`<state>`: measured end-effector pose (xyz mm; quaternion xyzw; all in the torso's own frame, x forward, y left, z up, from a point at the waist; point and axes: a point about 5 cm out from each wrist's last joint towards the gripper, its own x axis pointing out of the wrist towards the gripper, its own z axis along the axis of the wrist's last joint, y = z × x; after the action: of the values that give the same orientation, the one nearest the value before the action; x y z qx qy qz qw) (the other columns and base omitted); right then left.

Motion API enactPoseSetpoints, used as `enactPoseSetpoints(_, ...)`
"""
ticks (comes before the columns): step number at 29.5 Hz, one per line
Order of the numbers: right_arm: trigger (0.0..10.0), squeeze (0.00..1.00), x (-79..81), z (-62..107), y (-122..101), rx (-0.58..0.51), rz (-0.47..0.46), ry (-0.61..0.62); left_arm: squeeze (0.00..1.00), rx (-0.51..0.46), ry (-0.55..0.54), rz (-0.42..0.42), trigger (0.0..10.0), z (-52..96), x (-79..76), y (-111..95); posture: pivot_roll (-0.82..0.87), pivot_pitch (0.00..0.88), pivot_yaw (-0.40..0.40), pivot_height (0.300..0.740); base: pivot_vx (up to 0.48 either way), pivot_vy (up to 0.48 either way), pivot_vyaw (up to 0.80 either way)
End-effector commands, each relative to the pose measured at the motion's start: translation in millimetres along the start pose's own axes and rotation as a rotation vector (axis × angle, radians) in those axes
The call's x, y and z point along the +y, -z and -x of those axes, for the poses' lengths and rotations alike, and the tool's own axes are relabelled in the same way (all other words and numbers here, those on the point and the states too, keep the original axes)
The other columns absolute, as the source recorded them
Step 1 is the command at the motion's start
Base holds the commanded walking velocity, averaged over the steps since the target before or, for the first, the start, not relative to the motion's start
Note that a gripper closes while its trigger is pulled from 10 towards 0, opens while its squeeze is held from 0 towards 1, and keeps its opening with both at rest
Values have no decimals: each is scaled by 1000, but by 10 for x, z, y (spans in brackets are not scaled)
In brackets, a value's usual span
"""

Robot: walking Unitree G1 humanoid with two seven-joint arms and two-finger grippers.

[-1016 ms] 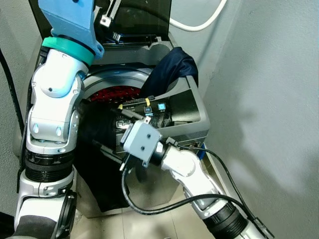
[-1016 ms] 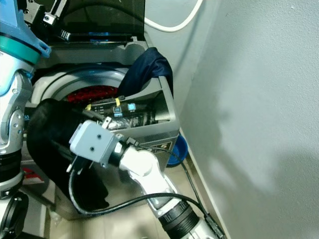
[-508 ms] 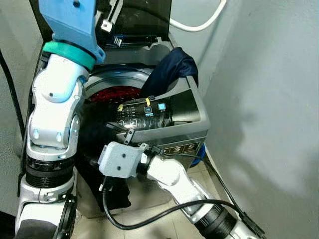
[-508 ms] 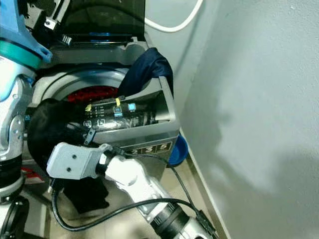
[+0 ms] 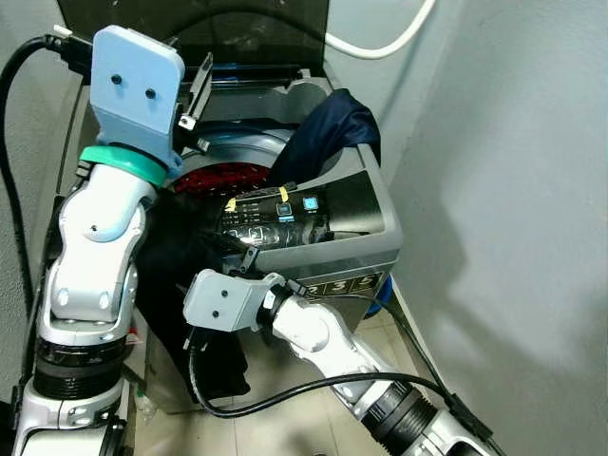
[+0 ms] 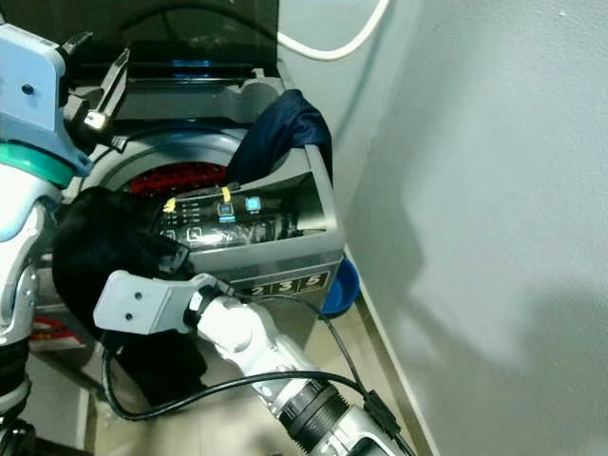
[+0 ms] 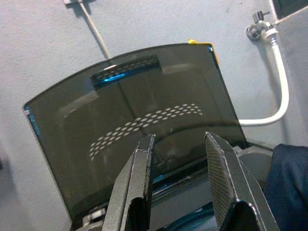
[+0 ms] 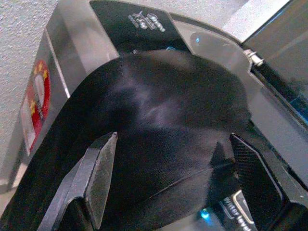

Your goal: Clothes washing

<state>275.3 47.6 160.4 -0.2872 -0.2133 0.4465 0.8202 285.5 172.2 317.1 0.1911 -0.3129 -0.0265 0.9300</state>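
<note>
One black garment [image 5: 195,271] hung over the front left corner of the washing machine [image 5: 366,247], trailing down its front. At that corner the right end effector [image 8: 168,178] sat released, fingers spread either side of the cloth. Above the machine's drum, the left end effector [image 7: 175,178] was released too, facing the raised lid [image 7: 130,125]. A navy garment [image 5: 328,128] draped over the machine's right rim.

Uneven, artificial indoor light throughout, with broad shadows on the wall and slight close-up blur.
</note>
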Motion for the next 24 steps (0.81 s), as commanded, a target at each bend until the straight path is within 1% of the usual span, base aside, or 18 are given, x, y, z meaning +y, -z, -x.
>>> enactPoseSetpoints(1,10000,0,30,-15,10,-4,8,-8,0,34,-8,-44,10000,97,56,47,123,51,-13,740,0,0,0)
enactPoseSetpoints(4,10000,0,38,-17,17,-3,15,-12,0,40,-8,-55,10000,117,66,58,125,51,-15,740,0,0,0)
enactPoseSetpoints(5,8118,0,38,-21,29,6,27,-10,0,41,-14,-60,10000,119,80,56,128,51,-19,740,0,0,0)
enactPoseSetpoints(6,8118,0,38,-21,29,6,27,-10,0,41,-14,-60,10000,119,80,56,128,51,-19,740,0,0,0)
enactPoseSetpoints(7,4863,0,34,-25,39,12,45,-5,0,39,-20,-62,10000,115,89,50,128,50,-21,740,0,0,0)
enactPoseSetpoints(8,4471,0,25,-29,46,17,69,1,0,38,-24,-62,10000,108,95,45,128,50,-21,740,0,0,0)
enactPoseSetpoints(10,4471,0,25,-29,46,17,69,1,0,38,-24,-62,10000,108,95,45,128,50,-21,740,0,0,0)
enactPoseSetpoints(11,2549,0,16,-24,55,19,94,0,0,36,-26,-61,10000,102,96,42,125,47,-22,740,0,0,0)
enactPoseSetpoints(12,980,0,9,-15,68,21,114,1,0,35,-27,-60,10000,100,92,40,122,47,-21,740,0,0,0)
enactPoseSetpoints(14,980,0,9,-15,68,21,114,1,0,35,-27,-60,10000,100,92,40,122,47,-21,740,0,0,0)
enactPoseSetpoints(15,0,0,0,-5,81,23,132,6,0,35,-28,-60,10000,98,89,36,121,46,-20,740,0,0,0)
enactPoseSetpoints(17,0,0,0,-5,81,23,132,6,0,35,-28,-60,10000,98,89,36,121,46,-20,740,0,0,0)
enactPoseSetpoints(21,0,0,-10,12,106,30,164,10,0,31,-33,-48,10000,83,77,16,117,45,-21,740,0,0,0)
enactPoseSetpoints(24,0,0,-10,12,106,30,164,10,0,31,-33,-48,10000,83,77,16,117,45,-21,740,0,0,0)
